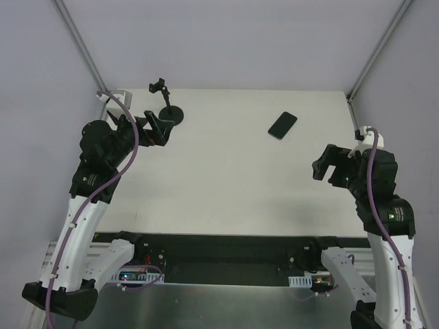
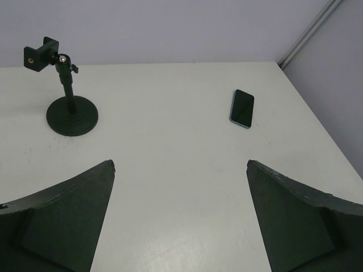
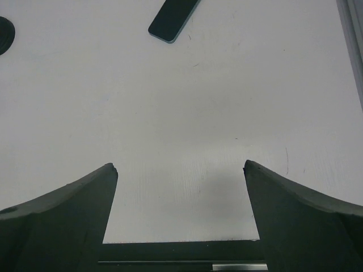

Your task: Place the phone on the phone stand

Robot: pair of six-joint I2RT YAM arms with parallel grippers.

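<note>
Two grippers, left [image 1: 163,130] & right [image 1: 322,166], both w/ jaws spread wide, gripping nothing, while the phone [image 1: 282,125], a flat glossy black slab w/ rounded corners, lies flat on the white table [image 1: 226,185] far-right, well apart from the phone stand [image 1: 169,110] far-left.

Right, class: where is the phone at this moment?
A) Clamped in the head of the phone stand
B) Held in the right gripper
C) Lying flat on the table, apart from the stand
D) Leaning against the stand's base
C: the phone lies flat on the white table, well away from the phone stand, whose clamp head is empty. The left gripper and right gripper are both open and hold nothing.
</note>
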